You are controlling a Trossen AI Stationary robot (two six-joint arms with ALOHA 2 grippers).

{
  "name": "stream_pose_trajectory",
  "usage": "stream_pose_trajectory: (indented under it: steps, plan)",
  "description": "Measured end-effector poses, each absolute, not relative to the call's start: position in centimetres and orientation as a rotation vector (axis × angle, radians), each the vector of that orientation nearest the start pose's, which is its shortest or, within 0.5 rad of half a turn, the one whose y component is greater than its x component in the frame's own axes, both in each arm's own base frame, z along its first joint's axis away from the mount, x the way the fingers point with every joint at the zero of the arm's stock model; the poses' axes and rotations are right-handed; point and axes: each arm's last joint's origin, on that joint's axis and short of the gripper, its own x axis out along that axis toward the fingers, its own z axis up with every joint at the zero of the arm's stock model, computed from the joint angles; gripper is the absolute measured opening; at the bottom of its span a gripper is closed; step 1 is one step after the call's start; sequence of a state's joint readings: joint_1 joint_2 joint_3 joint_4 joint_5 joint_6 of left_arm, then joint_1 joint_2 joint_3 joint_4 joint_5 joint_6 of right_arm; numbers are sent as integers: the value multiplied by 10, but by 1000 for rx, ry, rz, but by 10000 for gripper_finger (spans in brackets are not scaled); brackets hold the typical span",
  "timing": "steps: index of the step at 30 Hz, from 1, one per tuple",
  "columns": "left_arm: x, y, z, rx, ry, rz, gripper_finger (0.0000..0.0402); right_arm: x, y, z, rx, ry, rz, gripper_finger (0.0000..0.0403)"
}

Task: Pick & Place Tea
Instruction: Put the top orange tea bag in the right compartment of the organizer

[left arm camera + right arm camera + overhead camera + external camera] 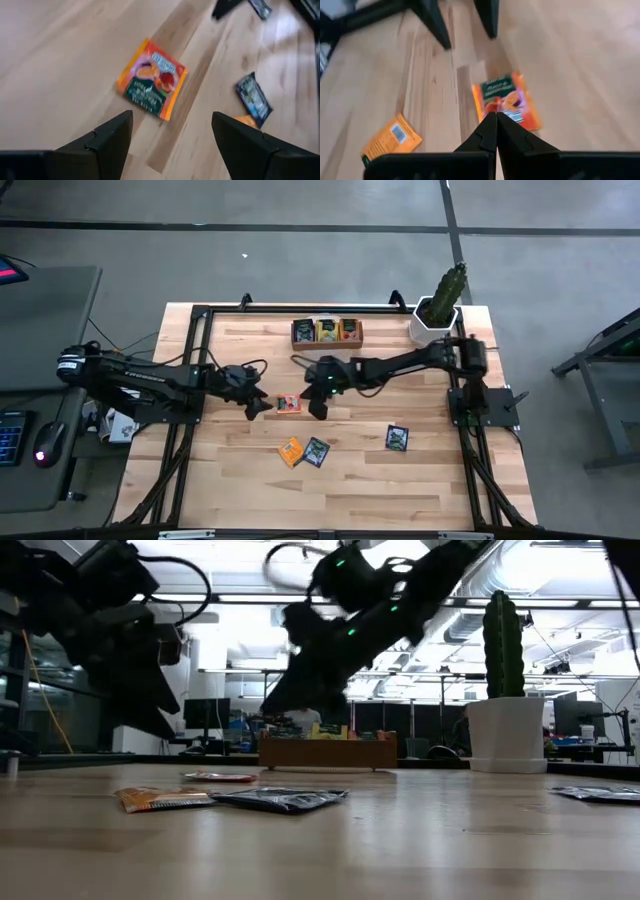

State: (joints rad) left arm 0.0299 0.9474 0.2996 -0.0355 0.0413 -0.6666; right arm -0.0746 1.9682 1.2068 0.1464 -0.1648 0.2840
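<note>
Centrally on the wooden table, an orange tea sachet is seen lying flat, with its printed label facing up, between the two grippers. The left gripper is positioned just beside this sachet, on the left arm's side of it, with its fingers spread wide apart and nothing held between them; in the left wrist view the sachet is seen ahead of the open fingers, not touching them. The right gripper is positioned on the other side of the same sachet, its fingers pressed fully together at the tips, and no sachet is gripped; in the right wrist view the closed tips are seen over the near edge of the sachet, though contact cannot be confirmed. Nearer the front of the table, a second orange sachet and a dark sachet are found lying side by side, touching or slightly overlapping. A further dark sachet lies apart, toward the right arm's side. At the rear of the table, a brown wooden tray is placed, and each of its three compartments is occupied by upright sachets; their number cannot be told. A white pot with a cactus stands at the rear right corner, well apart from the tray.
</note>
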Motion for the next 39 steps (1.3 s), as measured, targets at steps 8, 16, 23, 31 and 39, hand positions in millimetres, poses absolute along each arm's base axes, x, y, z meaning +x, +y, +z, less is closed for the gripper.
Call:
stream_pose_trajectory:
  steps: [8, 16, 23, 31, 39]
  plan:
    - [163, 4, 146, -850, 778, 355, 270, 448, -22, 148, 284, 763, 59, 0]
    - [165, 4, 145, -925, 782, 377, 270, 449, -23, 146, 256, 774, 67, 0]
    - [177, 4, 139, -972, 739, 382, 270, 449, -22, 147, 242, 763, 74, 0]
    - [183, 5, 128, -1013, 764, 441, 270, 452, -23, 134, 266, 775, 82, 0]
    - [186, 5, 130, -1024, 732, 427, 270, 453, -23, 120, 331, 807, 60, 0]
